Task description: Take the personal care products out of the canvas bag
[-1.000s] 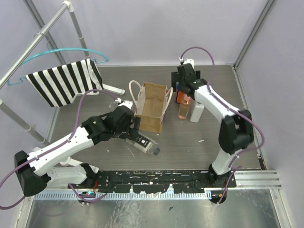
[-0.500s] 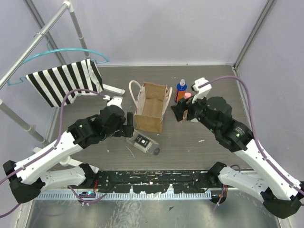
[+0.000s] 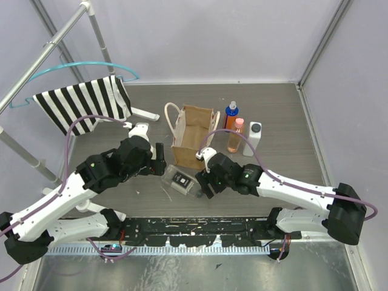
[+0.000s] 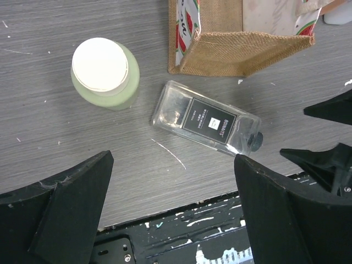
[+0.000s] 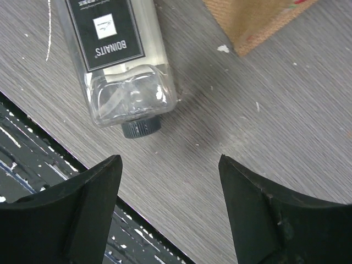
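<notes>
Where the overhead view looks down, the clear bottle (image 3: pixel 183 183) lies flat on the surface (image 3: pixel 273 109) between left tool (image 3: pixel 159 159) and right tool (image 3: pixel 204 180), outside the canvas bag (image 3: pixel 194 136). Left wrist: tool (image 4: pixel 173 159) spread wide, empty, bottle (image 4: pixel 206 118) ahead of it. Right wrist: tool (image 5: pixel 168 162) parted, empty, bottle cap (image 5: pixel 140 128) nearest. Judged rigid, smooth, slippery, part-filled; take across the flat labelled body, not the cap.

Grey wood-grain bench (image 3: pixel 285 121); pale lilac walls (image 3: pixel 200 36) behind bench; metal rack (image 3: pixel 59 37) left of bench, striped cloth (image 3: pixel 82 106) hanging there.
</notes>
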